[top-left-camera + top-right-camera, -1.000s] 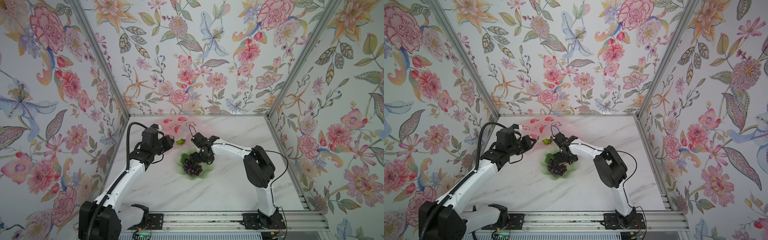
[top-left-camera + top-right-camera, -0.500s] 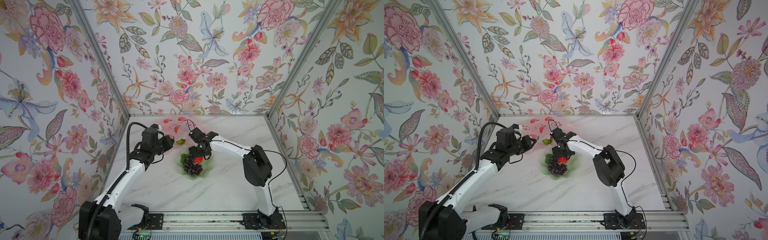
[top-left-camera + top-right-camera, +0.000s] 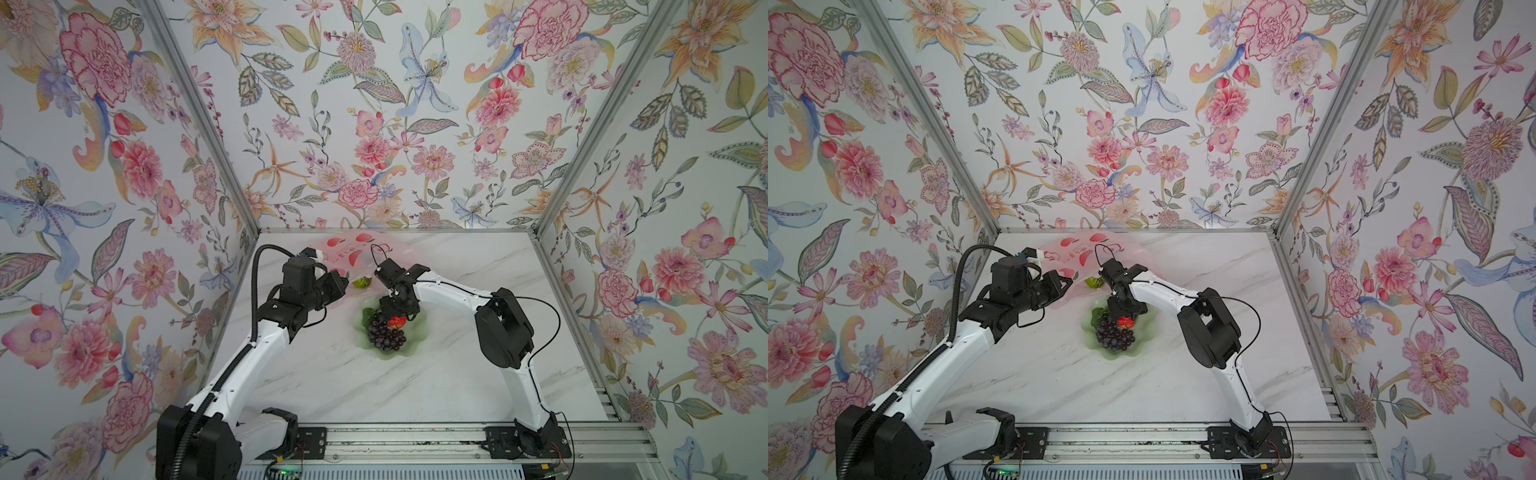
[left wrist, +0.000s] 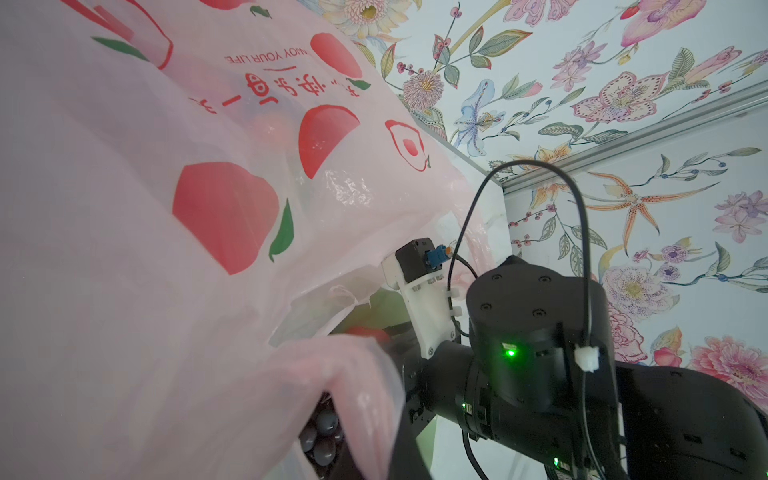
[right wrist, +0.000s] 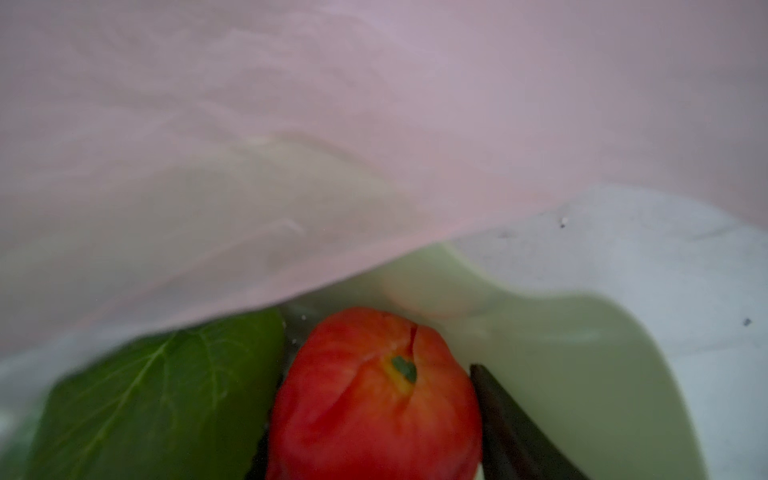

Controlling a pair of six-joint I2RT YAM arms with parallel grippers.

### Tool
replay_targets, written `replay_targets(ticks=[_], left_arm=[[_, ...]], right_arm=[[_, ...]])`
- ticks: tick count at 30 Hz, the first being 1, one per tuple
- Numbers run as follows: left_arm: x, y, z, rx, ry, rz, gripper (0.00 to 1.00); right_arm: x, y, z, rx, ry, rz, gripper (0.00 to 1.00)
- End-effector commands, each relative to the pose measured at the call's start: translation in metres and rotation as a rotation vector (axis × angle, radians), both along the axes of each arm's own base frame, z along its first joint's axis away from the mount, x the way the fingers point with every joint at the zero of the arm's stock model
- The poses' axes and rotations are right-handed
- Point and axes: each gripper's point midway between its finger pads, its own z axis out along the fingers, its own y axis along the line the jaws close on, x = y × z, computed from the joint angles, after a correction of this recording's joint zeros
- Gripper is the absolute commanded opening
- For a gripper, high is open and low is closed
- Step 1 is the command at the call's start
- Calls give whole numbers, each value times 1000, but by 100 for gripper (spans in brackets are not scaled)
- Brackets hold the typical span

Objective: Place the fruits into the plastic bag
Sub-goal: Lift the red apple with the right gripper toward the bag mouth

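Here, dark purple toy grapes (image 3: 384,336) lie in the pale green scalloped dish (image 3: 411,349). Just behind them, a red toy peach (image 5: 374,395) sits between the jaws of the right gripper (image 3: 395,312); whether they clamp it cannot be told. Farther back, the left gripper (image 3: 341,284), pressed together, pinches the translucent pink plastic bag (image 3: 353,249).

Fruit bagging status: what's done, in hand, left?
Done: left gripper, shut, lifts the plastic bag by its edge; contents unreadable. In hand: right gripper jaws straddle the red peach in the green dish, grip unconfirmed. Left: that peach, the grapes on the dish, and a green fruit by the bag, in or out unclear.
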Motion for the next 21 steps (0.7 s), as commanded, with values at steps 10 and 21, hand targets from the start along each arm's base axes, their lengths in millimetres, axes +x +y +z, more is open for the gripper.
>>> replay_targets(ticks=[10,21], left_arm=[[-8,-4,-1,-5,0,-25,0],[-6,-6,-2,-13,2,-29,0]], right_arm=[[3,-18,71,45,-116,-50,59],[10,-31,138,324,-140,-217,59]])
